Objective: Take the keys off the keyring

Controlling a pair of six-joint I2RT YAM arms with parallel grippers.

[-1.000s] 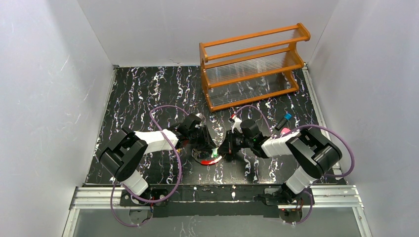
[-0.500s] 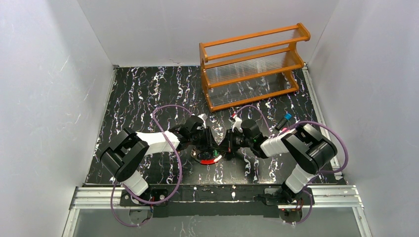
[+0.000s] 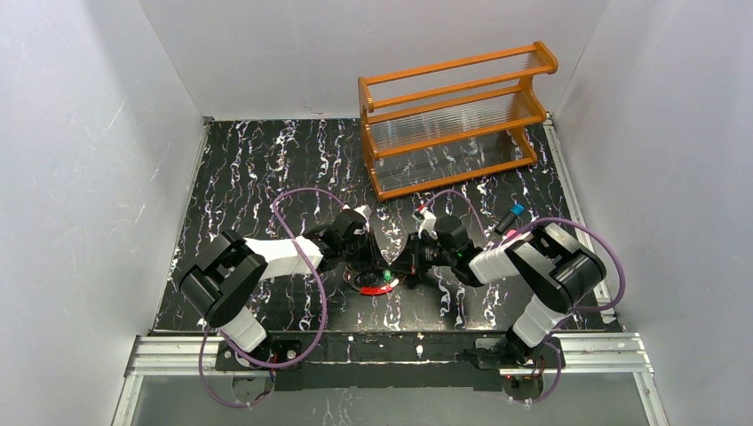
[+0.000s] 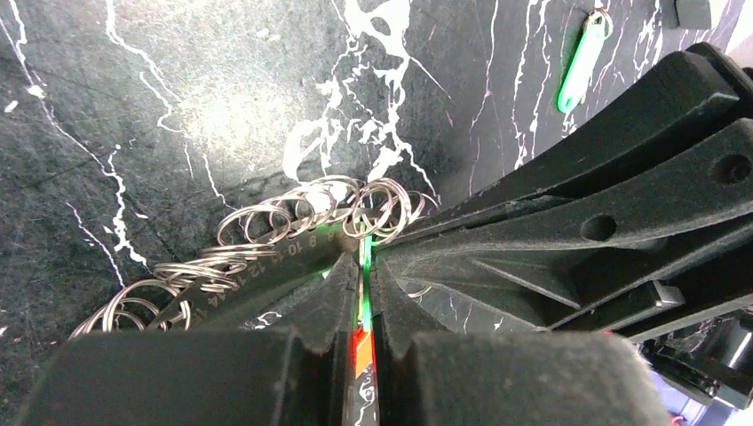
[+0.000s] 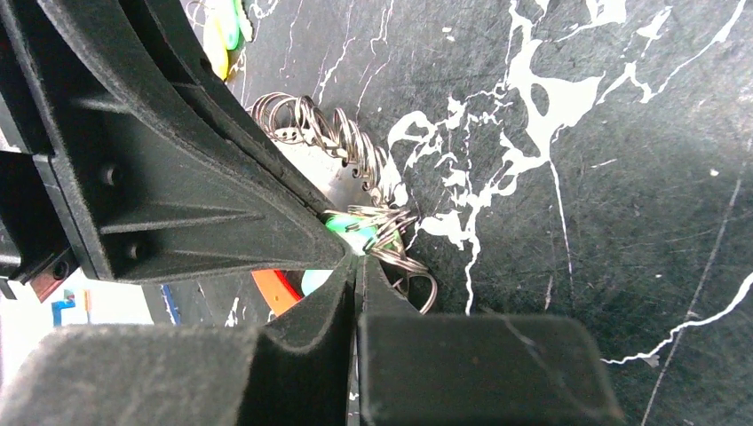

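The keyring (image 3: 371, 284) lies on the black marbled table, its red segment at the near side. In the left wrist view its silvery coils (image 4: 266, 222) curve to the left of my jaws. My left gripper (image 4: 366, 266) is shut on the thin edge of a green key (image 4: 366, 253). My right gripper (image 5: 357, 266) is shut on the wire loops of the keyring (image 5: 391, 244), right beside the green key head (image 5: 342, 224). Both grippers meet tip to tip over the ring: the left (image 3: 380, 264) and the right (image 3: 401, 266).
An orange wooden rack (image 3: 453, 115) stands at the back right. A loose green key (image 4: 582, 62) lies on the table beyond the grippers. Yellow and green key heads (image 5: 226, 27) show behind the left fingers. Small blue (image 3: 517, 210) and pink (image 3: 512, 235) items lie by the right arm.
My left gripper has closed, and the two tips still meet over the ring. The right arm's elbow has shifted slightly.
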